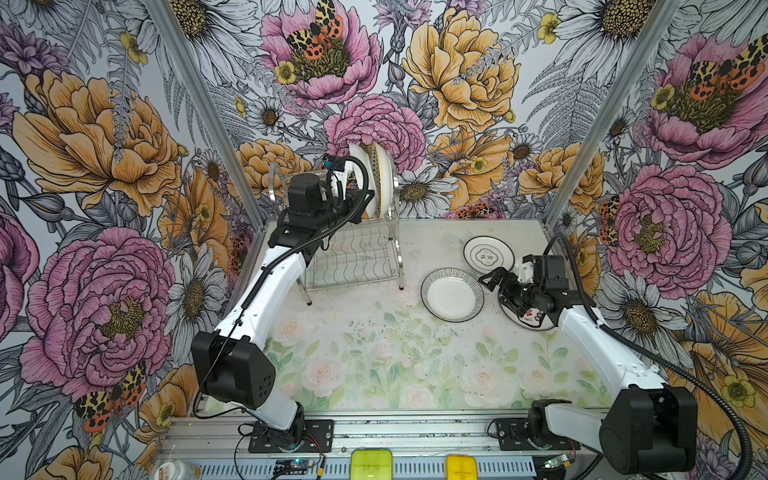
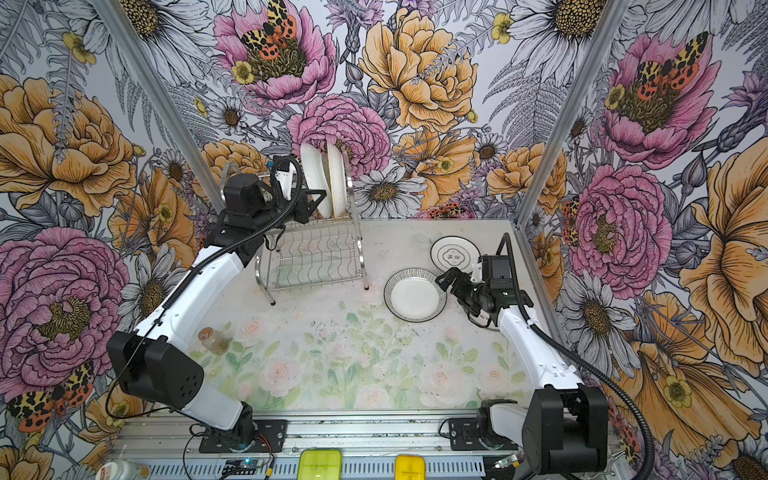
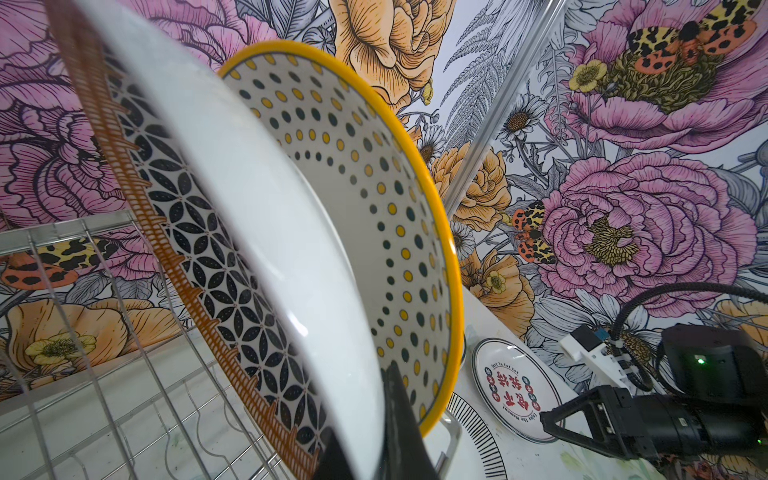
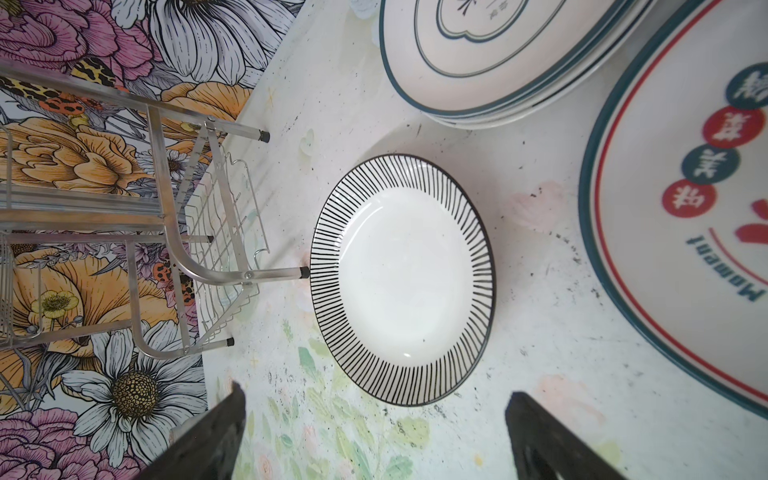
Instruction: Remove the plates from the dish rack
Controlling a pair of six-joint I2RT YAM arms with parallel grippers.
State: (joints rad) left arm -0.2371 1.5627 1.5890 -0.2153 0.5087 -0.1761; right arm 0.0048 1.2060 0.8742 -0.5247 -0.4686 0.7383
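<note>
Toward the back edge of the floral table (image 1: 374, 353), my left gripper (image 3: 365, 419) is clamped on a white ceramic plate (image 3: 291, 270) standing in the shiny steel wire dish rack (image 1: 398, 257).
Glazed, stiff, weighty and chip-prone, I judge, so the rim is the hold and the lift must clear its neighbours. Only the left wrist view shows the orange-edged geometric plate (image 3: 208, 257) close on one side; the yellow-rimmed dotted plate (image 3: 374, 187) flanks the other. My right gripper (image 4: 376, 415) gapes empty beside the black-striped round plate (image 4: 403, 274).

Floral walls (image 1: 457, 83); pale rose-printed tabletop (image 1: 374, 365)
</note>
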